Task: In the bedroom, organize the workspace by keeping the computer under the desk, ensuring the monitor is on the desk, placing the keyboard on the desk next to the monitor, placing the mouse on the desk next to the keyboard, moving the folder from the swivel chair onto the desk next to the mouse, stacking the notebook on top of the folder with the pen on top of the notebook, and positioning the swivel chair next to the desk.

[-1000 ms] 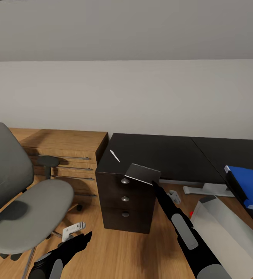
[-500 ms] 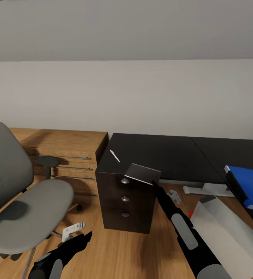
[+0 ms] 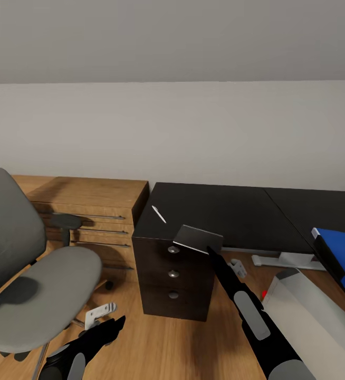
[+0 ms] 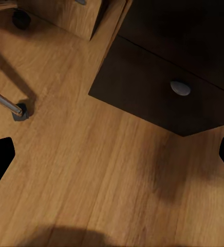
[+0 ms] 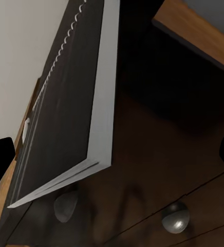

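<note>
The right gripper (image 3: 210, 249) reaches forward to the front corner of a dark drawer cabinet (image 3: 175, 277) and meets the near edge of the notebook (image 3: 198, 238), a grey spiral-bound book lying tilted over the cabinet's top front edge; whether the fingers are clamped on it cannot be told from the head view, while in the right wrist view the two dark fingertips (image 5: 0, 159) sit far apart at the frame's sides, with the notebook (image 5: 76, 103) running ahead between them, its white page edge and spiral binding plain, and two round drawer knobs (image 5: 174, 216) beneath it. Just beyond the notebook, farther from the gripper on the same cabinet top, lies the white pen (image 3: 158, 213). The black desk (image 3: 230, 211) extends from the cabinet away to the gripper's right, and the blue folder (image 3: 338, 253) rests on a dark surface well off on that side. A light grey slanted box (image 3: 309, 311) stands on the wooden floor beside the right arm. The left gripper (image 3: 106, 330) hangs low over the floor with its fingers spread wide, near the base of the grey swivel chair (image 3: 32, 274), which stands in front of a wooden chest of drawers (image 3: 96, 211)
</note>
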Controlling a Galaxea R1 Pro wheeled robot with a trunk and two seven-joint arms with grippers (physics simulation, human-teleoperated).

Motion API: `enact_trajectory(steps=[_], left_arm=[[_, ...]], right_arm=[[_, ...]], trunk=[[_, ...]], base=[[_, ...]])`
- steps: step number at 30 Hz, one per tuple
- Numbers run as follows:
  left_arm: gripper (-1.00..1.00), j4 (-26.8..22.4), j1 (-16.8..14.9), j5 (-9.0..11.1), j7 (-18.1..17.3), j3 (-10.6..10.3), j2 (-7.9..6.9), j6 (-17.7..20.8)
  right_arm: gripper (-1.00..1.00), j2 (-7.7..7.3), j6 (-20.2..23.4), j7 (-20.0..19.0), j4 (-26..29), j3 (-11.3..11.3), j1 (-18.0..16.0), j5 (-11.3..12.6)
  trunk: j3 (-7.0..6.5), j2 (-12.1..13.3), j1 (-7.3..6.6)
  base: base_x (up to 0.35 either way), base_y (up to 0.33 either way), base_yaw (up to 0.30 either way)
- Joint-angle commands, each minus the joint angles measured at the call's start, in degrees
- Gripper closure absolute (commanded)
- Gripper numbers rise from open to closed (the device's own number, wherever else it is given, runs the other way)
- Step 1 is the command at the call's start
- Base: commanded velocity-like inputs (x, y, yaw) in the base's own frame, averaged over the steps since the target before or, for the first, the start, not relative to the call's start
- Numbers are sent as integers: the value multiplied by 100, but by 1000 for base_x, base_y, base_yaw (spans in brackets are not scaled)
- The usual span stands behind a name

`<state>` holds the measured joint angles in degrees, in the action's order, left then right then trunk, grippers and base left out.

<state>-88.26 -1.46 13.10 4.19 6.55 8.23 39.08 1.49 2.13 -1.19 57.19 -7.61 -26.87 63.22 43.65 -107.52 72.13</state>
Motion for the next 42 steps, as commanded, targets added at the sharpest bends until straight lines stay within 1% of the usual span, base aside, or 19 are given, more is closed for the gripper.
enact_trajectory(steps=[1,9,23,24,41,42], left_arm=[[-100,-7,-3,61,43,4,4,29],[-100,3,-3,61,46,4,4,29],[-100,75,-3,53,47,4,4,25],[-100,77,-3,52,47,4,4,27],[-100,151,-4,52,56,3,4,20],[-100,151,-5,52,56,2,4,20]], right_arm=[[-100,0,15,-12,2,4,-2,50],[-100,0,15,-12,1,0,-2,50],[-100,0,12,-12,3,-3,-3,50],[100,0,11,-12,3,-3,-3,50],[100,0,-4,-30,19,-4,-2,41],[100,0,-7,-30,20,-4,-2,41]], trunk=[[5,-3,-1],[5,-3,-1],[5,-3,-1],[5,-3,-1],[5,-3,-1],[-13,38,-23]], base=[[1,1,0],[83,87,0],[5,5,0],[0,0,0],[0,0,0],[0,0,0]])
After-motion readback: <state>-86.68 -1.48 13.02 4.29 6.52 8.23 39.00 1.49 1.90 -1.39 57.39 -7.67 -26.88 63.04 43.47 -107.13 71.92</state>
